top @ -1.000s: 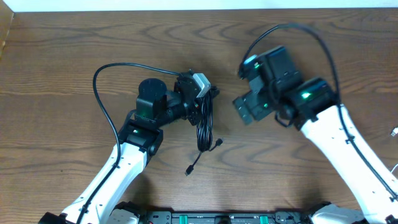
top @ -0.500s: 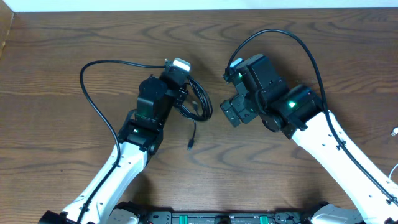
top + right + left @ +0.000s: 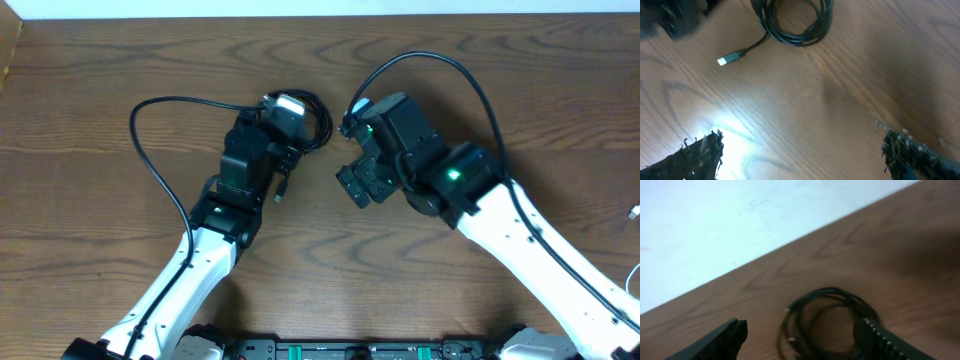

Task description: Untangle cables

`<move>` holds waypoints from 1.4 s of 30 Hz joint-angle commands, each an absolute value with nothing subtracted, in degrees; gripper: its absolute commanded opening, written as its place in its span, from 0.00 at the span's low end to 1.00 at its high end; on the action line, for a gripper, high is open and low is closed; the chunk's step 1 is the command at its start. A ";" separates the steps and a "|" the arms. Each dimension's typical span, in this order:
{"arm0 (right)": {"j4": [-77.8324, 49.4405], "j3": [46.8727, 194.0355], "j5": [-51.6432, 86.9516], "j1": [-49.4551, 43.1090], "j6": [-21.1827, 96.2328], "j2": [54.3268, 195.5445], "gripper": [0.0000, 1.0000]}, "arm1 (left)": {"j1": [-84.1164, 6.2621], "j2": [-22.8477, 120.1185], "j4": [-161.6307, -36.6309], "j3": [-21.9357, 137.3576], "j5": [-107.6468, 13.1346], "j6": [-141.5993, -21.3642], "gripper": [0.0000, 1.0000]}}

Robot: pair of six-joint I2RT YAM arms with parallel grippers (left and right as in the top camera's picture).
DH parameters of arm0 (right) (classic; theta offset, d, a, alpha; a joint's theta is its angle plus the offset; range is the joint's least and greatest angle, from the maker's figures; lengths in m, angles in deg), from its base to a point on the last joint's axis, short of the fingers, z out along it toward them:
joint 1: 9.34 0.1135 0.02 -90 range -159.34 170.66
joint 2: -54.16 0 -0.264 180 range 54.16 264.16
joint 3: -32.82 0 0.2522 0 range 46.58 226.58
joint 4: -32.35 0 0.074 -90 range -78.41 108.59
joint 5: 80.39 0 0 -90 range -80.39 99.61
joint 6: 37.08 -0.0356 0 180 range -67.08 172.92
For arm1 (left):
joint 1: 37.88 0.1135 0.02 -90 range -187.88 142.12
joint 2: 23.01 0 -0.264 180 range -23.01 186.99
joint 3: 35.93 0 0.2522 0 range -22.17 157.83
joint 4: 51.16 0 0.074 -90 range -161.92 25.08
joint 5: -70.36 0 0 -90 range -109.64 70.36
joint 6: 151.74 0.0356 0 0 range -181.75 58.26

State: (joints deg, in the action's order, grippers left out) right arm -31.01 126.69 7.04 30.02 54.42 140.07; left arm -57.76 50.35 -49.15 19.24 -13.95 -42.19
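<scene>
Progress looks slight: the black cable (image 3: 795, 25) lies wound in tight loops on the table (image 3: 840, 100), between the wide-spread jaws of the left gripper (image 3: 802, 328) (no grip on it that I can see). Close by, the right gripper (image 3: 800, 136) hovers even wider open and empty, so the whole unwinding seems left to do.

Thin black cable (image 3: 795, 42), wound in a loose round coil of several loops, lying just beyond the left gripper (image 3: 800, 330), one short straight tail trailing out, ending in a small silver plug (image 3: 726, 60)
</scene>
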 commanded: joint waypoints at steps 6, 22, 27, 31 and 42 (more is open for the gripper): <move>-19.37 126.69 6.15 29.47 51.19 155.22 0.99 | -46.00 46.66 -47.65 20.18 3.32 -52.27 0.73; 2.19 126.72 14.69 24.99 43.38 166.34 0.78 | -45.67 43.14 -56.19 20.18 -3.56 -59.96 0.71; 4.31 126.83 14.67 24.31 41.52 168.22 0.73 | -45.67 43.16 -56.19 20.18 -5.53 -59.96 0.71; 4.46 126.83 14.74 23.85 39.69 170.58 0.70 | -45.67 43.14 -56.43 20.18 -6.27 -60.44 0.71; 5.46 126.83 16.22 24.09 37.96 176.11 0.70 | -45.71 43.16 -59.34 20.18 -8.74 -62.11 0.71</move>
State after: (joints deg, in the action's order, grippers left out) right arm 4.83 126.54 15.57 24.12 39.40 174.52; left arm -45.54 43.42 -58.44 19.24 -7.43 -61.14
